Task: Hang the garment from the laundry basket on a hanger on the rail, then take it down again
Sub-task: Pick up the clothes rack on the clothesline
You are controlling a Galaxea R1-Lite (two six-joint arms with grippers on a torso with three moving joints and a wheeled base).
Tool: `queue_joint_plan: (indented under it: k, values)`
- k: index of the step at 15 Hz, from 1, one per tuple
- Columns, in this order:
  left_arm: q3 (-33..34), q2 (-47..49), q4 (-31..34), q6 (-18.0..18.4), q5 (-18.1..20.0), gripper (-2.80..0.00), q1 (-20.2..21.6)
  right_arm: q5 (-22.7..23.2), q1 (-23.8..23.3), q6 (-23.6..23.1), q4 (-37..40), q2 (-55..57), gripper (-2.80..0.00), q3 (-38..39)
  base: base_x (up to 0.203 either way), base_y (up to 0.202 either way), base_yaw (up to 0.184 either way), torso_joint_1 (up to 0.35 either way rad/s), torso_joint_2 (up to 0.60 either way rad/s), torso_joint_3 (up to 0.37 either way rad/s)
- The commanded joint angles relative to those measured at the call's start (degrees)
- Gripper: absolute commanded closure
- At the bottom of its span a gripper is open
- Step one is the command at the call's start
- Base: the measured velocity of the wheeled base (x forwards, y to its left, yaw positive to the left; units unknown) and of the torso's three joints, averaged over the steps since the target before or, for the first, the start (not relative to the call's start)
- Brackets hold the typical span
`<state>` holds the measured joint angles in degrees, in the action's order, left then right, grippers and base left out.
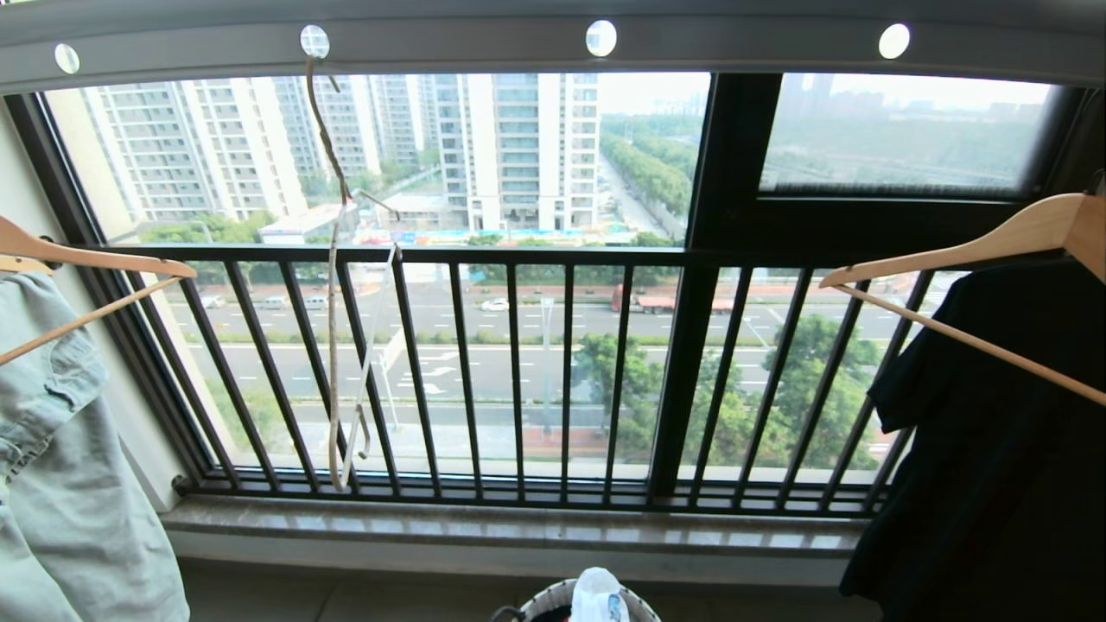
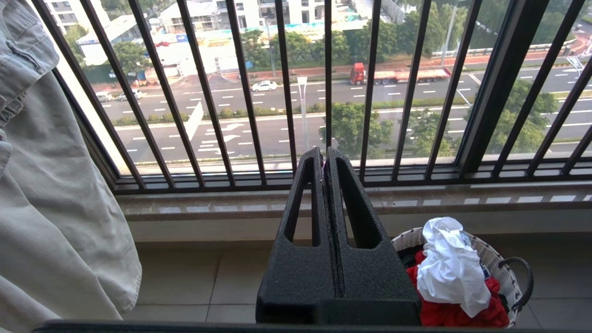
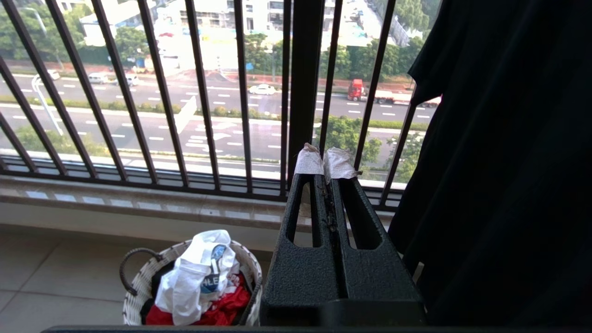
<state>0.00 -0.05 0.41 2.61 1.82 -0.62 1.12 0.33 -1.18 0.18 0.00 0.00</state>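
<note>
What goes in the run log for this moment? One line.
stage: not started | white T-shirt: in laundry basket on red cloth | wire hanger: on rail, bare | end effectors: left, right shut, empty

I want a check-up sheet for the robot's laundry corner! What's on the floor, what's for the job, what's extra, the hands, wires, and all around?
Surface: pale tiled floor, basket on it.
Job's things: white T-shirt bunched atop a red cloth in the round woven basket; thin cream wire hanger hooked in the grey holed rail.
Clutter: wooden hangers, one with a black shirt, one with a pale garment.
Grippers: left gripper shut, empty; right gripper shut, empty.
Cables: nothing seen.
Surroundings: black window guard, street outside.
</note>
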Motion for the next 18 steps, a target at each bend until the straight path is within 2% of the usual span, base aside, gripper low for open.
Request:
queue_joint_plan:
  k: [1,18]
  values:
    - [0.0,0.0,0.0,0.0,0.0,0.00,0.0,0.0,0.0,0.0,0.0,0.1,0.00,0.0,0.000,0.000,0.000,0.000,0.00,0.000]
    - [0.0,0.0,0.0,-0.4,-0.1,0.00,0.0,0.0,0.0,0.0,0.0,0.1,0.00,0.0,0.000,0.000,0.000,0.000,0.00,0.000]
